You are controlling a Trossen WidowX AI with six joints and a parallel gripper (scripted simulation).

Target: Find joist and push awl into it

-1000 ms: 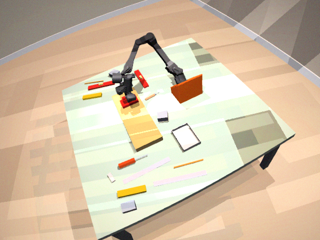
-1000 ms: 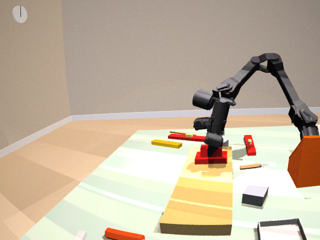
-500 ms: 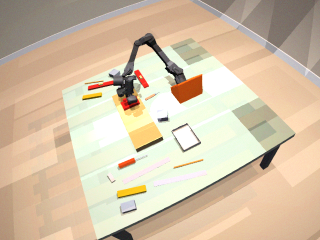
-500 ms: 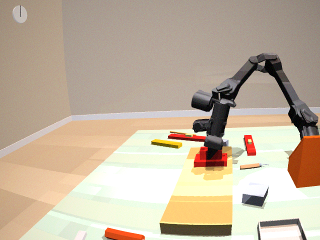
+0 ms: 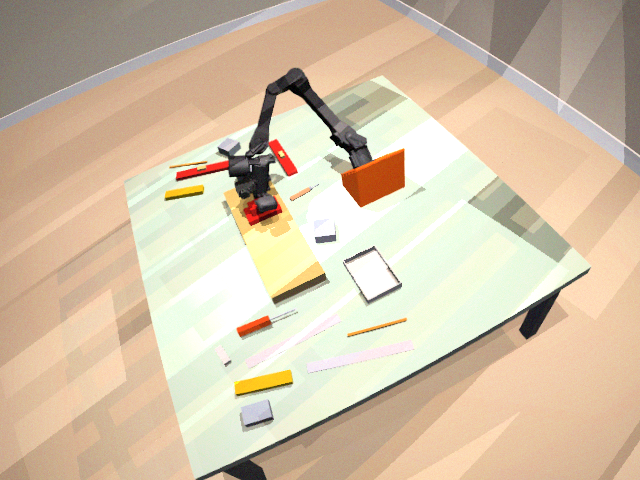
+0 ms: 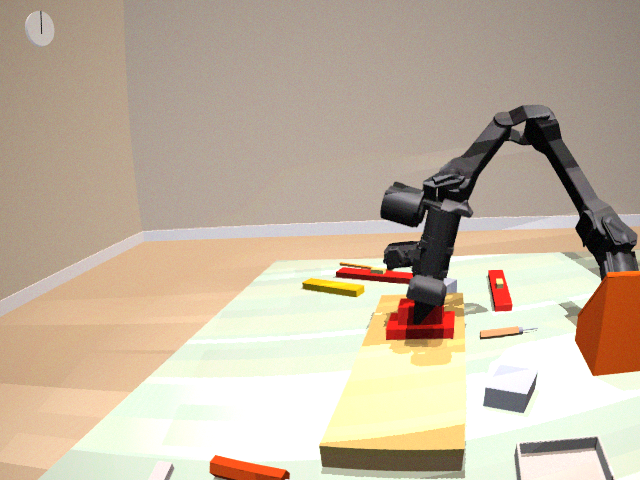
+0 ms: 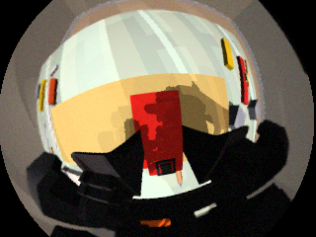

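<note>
The stud finder (image 5: 253,214) (image 6: 395,330) (image 7: 158,111) is red, with a small dark window. It is upright on, or just above, the far part of the yellow floor panel (image 5: 281,253) (image 6: 403,397) (image 7: 89,121). My gripper (image 5: 265,207) (image 6: 424,312) (image 7: 158,128) points down and is shut on its raised grip. The joist is hidden. The awl (image 5: 300,194) (image 6: 500,332) (image 7: 179,177), with a tan handle and thin metal tip, lies right of the panel. The shallow tray (image 5: 372,273) (image 6: 563,465) stands near the panel's near right corner; nothing shows in it.
A grey block (image 5: 324,229) (image 6: 509,390) lies between panel and tray. An orange upright board (image 5: 382,178) (image 6: 615,325) stands before the arm's base. A red-handled screwdriver (image 5: 253,326) lies in front of the panel. Red levels (image 5: 283,157) (image 6: 499,291) and yellow bars (image 5: 184,192) (image 6: 333,287) lie around.
</note>
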